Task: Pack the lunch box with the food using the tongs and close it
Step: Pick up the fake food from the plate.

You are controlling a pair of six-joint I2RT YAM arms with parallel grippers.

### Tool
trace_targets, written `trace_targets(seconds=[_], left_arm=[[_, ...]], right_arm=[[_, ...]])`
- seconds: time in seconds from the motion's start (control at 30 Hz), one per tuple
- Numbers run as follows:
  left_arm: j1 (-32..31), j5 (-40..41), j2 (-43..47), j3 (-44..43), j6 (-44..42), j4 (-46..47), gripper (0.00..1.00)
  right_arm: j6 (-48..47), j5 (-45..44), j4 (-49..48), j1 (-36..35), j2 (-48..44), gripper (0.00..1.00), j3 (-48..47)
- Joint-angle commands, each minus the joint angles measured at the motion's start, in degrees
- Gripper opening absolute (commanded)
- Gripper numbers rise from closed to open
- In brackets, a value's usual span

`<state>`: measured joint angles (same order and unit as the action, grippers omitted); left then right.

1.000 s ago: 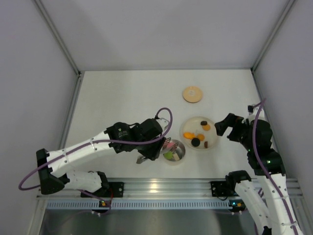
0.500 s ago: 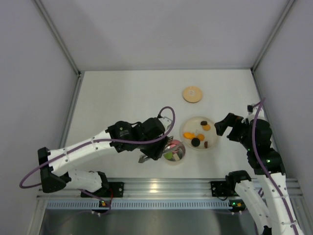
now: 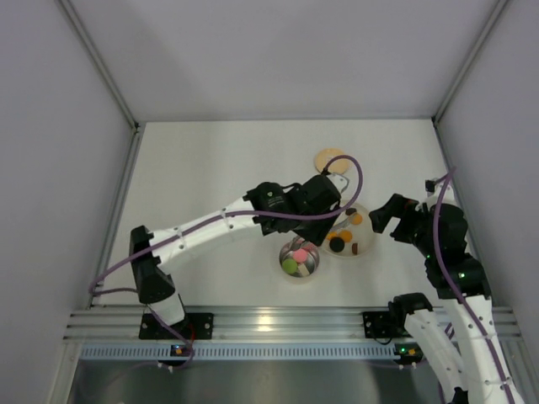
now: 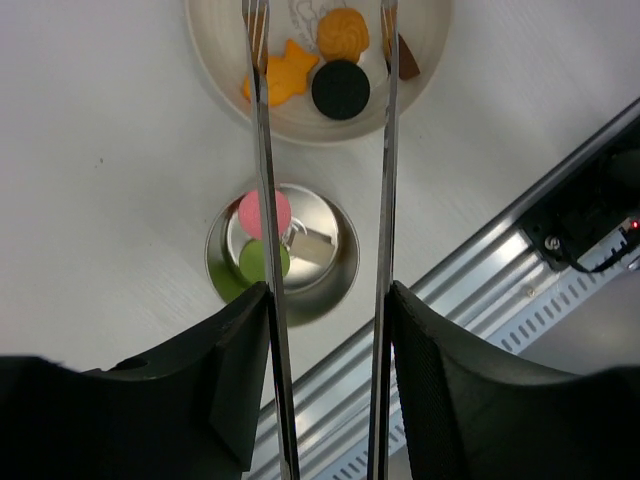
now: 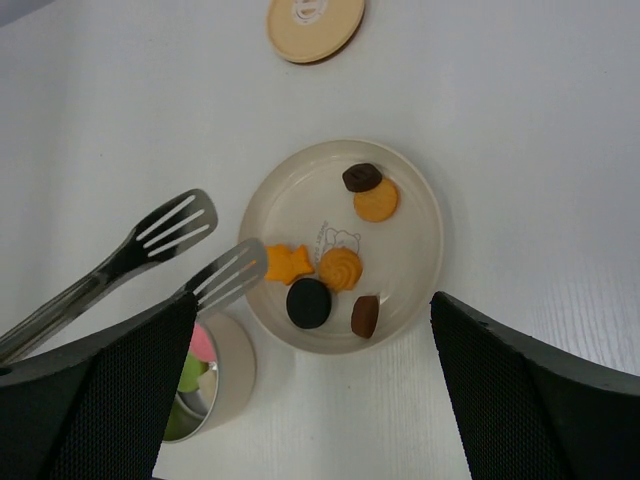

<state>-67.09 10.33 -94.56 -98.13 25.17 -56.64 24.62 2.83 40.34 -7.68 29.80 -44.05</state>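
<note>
My left gripper [image 3: 327, 200] is shut on the tongs [image 4: 384, 200], whose two thin arms run between its fingers [image 4: 440, 390]. The slotted tong tips [image 5: 226, 275] stand apart over the near left rim of the cream plate [image 5: 432, 222]. On the plate lies the food: an orange star [image 5: 288, 263], a swirl cookie [image 5: 343, 268], a black round piece [image 5: 308, 302] and brown bits [image 5: 365, 316]. The steel lunch box [image 3: 299, 259] stands uncovered in front of the plate, holding pink [image 4: 265, 213] and green [image 4: 262, 260] pieces. Its wooden lid [image 5: 315, 15] lies beyond the plate. My right gripper [image 5: 313, 330] hangs open above the plate's right side.
The aluminium rail [image 3: 269, 320] runs along the table's near edge, just in front of the lunch box. White walls [image 3: 101, 126] close the table at left, back and right. The left arm [image 3: 210, 227] stretches diagonally across the near middle of the table.
My left arm swung right and away from the lunch box, carrying the tongs to the plate, and the tong arms spread slightly. The right arm stayed still.
</note>
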Motion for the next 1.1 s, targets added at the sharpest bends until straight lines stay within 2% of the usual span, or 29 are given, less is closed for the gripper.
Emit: trace_targets(seconds=[0.0, 0.2, 0.4, 1.07], left_arm=[[2.74, 0.22, -7.45, -6.97, -2.31, 3.99, 0.54], [7.05, -3.29, -17.21, -13.92, -2.32, 6.19, 0.52], [8.64, -3.73, -23.02, -16.39, -3.28, 8.21, 0.54], [8.64, -6.81, -23.64, -13.76, -3.64, 11.47, 0.53]], right_arm=[[-0.45, -0.28, 0.97, 0.74, -0.09, 1.00, -3.41], [-0.36, -0.02, 2.02, 0.65, -1.06, 0.99, -3.50], [-0.54, -0.46, 2.29, 0.74, -1.24, 0.99, -3.67], [-0.72, -0.54, 2.38, 0.74, -1.50, 1.00, -3.14]])
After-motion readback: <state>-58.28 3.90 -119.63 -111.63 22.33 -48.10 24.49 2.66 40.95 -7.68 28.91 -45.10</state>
